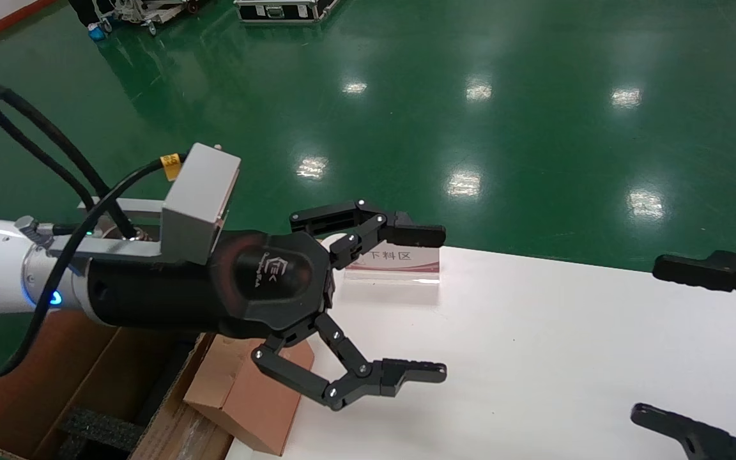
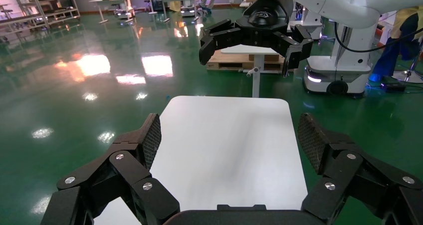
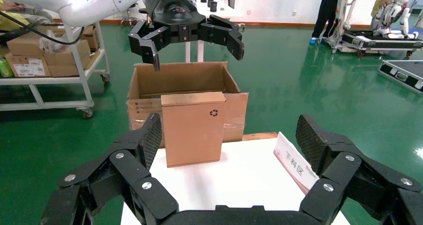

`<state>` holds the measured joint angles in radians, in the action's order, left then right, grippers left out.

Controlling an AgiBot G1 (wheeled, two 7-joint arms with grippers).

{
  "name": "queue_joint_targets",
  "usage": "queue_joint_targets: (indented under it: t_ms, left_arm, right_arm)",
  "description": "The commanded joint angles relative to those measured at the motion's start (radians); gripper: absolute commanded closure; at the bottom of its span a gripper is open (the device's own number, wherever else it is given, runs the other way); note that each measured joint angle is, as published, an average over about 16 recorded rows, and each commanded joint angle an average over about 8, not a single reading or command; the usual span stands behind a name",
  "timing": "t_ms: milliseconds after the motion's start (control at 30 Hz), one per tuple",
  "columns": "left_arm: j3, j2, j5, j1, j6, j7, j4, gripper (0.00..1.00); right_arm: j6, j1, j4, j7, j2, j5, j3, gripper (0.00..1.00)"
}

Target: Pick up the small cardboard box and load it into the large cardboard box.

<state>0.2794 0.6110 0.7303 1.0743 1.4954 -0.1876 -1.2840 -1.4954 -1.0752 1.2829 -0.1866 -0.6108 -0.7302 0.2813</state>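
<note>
One small cardboard box stands upright, long axis seemingly vertical, lower left; left pincer and right pincer both spread apart.

Matt cardboard small box; glossy floor.

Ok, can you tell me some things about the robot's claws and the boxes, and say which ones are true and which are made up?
1. The left claw is open and holds nothing. True.
2. The small plain brown cardboard box lies inside the large brown cardboard box. False: it stands upright on the white table, in front of the large box.
3. The small box has a black recycling symbol. True.
4. The right claw grips the small box. False: it is open, apart from it.
</note>
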Motion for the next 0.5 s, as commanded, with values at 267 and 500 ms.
queue_joint_targets:
  t_ms: [267, 500]
  left_arm:
    - [0.000, 0.000, 0.000, 0.000, 0.000, 0.000, 0.000, 0.00]
    - [0.001, -0.003, 0.006, 0.000, -0.006, -0.003, 0.000, 0.00]
  right_arm:
    - [0.000, 0.000, 0.000, 0.000, 0.000, 0.000, 0.000, 0.00]
    - [0.000, 0.000, 0.000, 0.000, 0.000, 0.000, 0.000, 0.00]
